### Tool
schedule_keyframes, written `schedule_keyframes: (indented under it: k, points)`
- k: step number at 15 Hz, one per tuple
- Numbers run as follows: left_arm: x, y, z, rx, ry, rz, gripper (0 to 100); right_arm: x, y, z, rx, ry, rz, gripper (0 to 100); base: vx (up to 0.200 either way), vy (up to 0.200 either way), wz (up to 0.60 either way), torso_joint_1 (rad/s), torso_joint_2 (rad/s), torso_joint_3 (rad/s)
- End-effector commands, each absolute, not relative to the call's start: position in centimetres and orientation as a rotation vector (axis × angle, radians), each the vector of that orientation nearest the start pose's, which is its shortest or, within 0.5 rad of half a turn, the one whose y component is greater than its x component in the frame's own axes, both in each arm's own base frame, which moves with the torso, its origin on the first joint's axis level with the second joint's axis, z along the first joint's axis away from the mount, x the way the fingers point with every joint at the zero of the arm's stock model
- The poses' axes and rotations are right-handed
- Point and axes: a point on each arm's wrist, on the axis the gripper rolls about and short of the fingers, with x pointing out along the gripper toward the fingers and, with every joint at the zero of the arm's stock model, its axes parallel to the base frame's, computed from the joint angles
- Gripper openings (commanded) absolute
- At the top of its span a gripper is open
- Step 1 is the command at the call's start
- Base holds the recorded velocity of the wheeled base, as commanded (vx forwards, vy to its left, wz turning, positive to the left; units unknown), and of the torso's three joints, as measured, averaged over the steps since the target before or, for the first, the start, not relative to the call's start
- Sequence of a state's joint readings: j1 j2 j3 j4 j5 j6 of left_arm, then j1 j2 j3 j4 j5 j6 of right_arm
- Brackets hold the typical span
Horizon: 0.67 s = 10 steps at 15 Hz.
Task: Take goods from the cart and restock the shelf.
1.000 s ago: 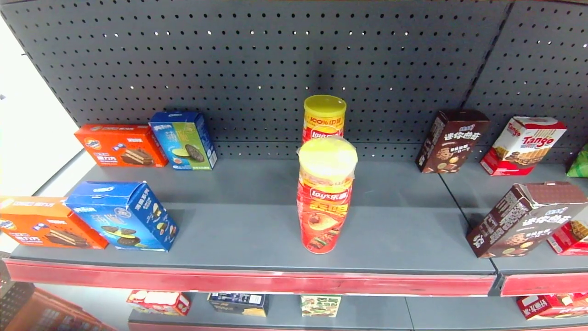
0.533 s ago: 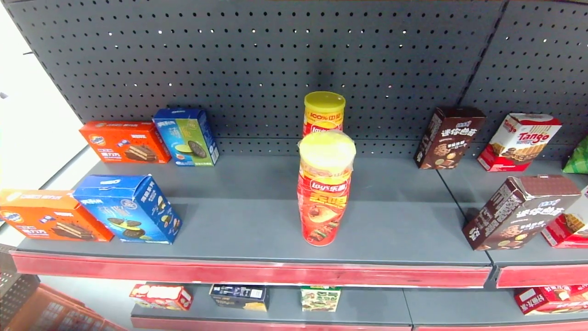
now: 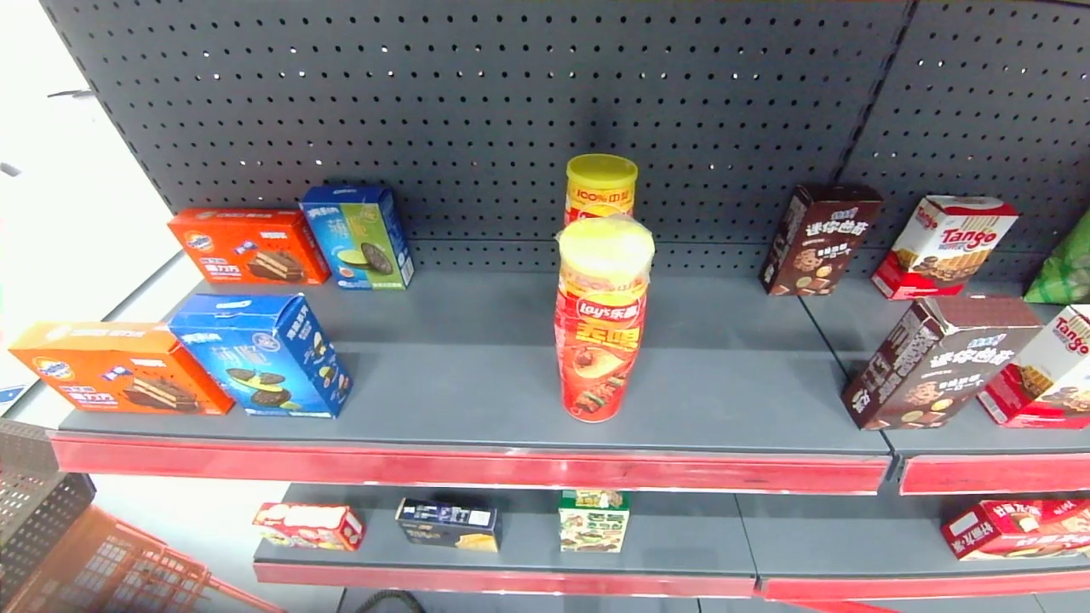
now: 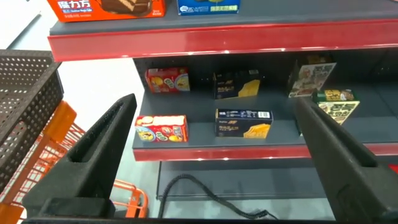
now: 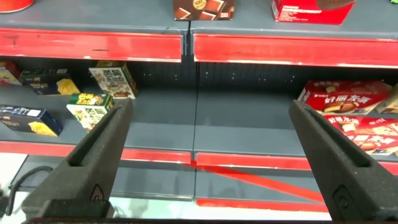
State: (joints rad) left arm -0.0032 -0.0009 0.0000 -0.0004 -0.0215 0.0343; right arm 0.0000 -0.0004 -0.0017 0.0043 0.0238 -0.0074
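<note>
On the grey shelf [image 3: 460, 375] a red chips can [image 3: 599, 336] with a yellow lid stands upright in the middle, and a second can [image 3: 600, 183] stands behind it by the pegboard. The cart [image 3: 81, 553], orange with a dark mesh side, sits at the lower left, below the shelf. In the left wrist view my left gripper [image 4: 214, 101] is open and holds nothing; it faces the lower shelves with the cart [image 4: 31, 112] beside it. My right gripper [image 5: 211, 104] is open too, with nothing in it, in front of the lower shelves.
Orange and blue biscuit boxes [image 3: 255, 353] line the shelf's left side; brown and red boxes [image 3: 932, 362] stand on the right. The red shelf lip [image 3: 468, 464] juts forward. Small boxes [image 3: 449, 522] sit on the lower shelf. A black cable [image 4: 186, 186] lies on the floor.
The head camera has shifted: the whole shelf now sits higher in the picture, and more of the lower shelf and the cart shows. No goods moved on the shelf.
</note>
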Motion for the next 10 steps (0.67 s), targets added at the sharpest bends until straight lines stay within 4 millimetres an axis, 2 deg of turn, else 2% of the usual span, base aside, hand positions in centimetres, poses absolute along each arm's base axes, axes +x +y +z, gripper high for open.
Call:
schedule_keyframes:
  k: [1,10]
  points:
    - [-2.28,-0.04,7.55,0.034,0.0,-0.025,100,-2.29,0.06,7.54,-0.008,0.003,0.025,100,0.0,0.0,0.0,0.0,0.0,0.0]
    - [-2.28,-0.04,7.55,0.034,0.0,-0.023,100,-2.29,0.06,7.54,-0.006,0.003,0.028,100,0.0,0.0,0.0,0.0,0.0,0.0]
